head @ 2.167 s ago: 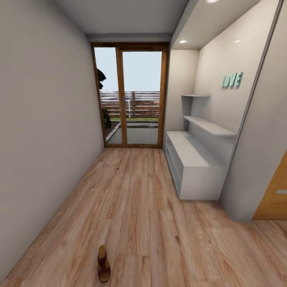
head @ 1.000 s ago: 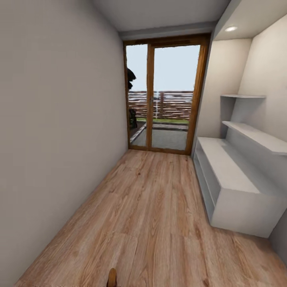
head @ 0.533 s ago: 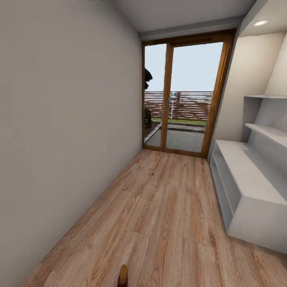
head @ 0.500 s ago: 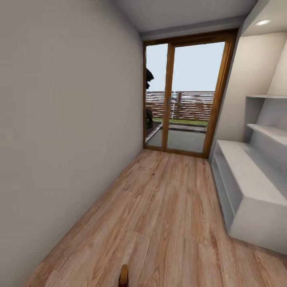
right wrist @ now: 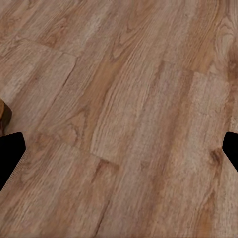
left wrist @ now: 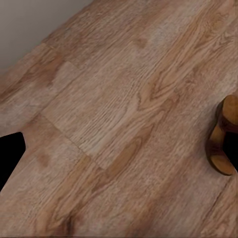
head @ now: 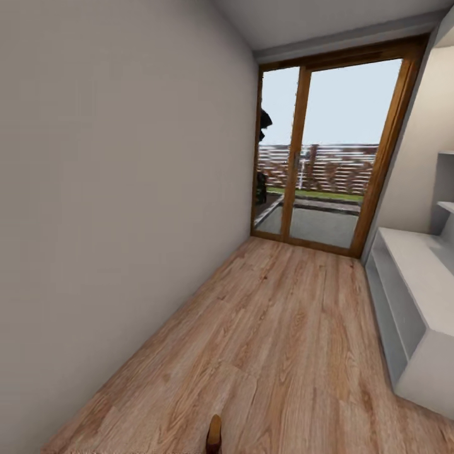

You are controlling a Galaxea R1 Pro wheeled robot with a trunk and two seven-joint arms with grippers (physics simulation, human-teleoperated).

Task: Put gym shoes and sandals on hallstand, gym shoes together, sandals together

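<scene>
A brown sandal point(left wrist: 221, 139) lies flat on the corridor floor point(left wrist: 119, 99), at the left claw's right fingertip, which partly hides it in the wrist view; in the head view its tip point(head: 215, 435) pokes up at the lower edge of the picture. A dark sliver at the edge of the right wrist view may be part of a sandal, but it is too small to tell. The other black fingertip point(left wrist: 10, 153) of the left claw shows at the picture's edge over bare planks, touching nothing. The right claw point(right wrist: 119, 151) shows two black fingertips point(right wrist: 10, 156) at opposite edges, standing wide apart with only wood-grain floor between them, so it is spread. The left claw is spread too.

The hallstand point(head: 410, 296) stands against the right wall, far ahead of both claws, a low white-grey unit with open shelf levels. A glass door point(head: 328, 151) in a wooden frame closes the corridor's far end. A plain grey wall point(head: 113, 208) runs along the left.
</scene>
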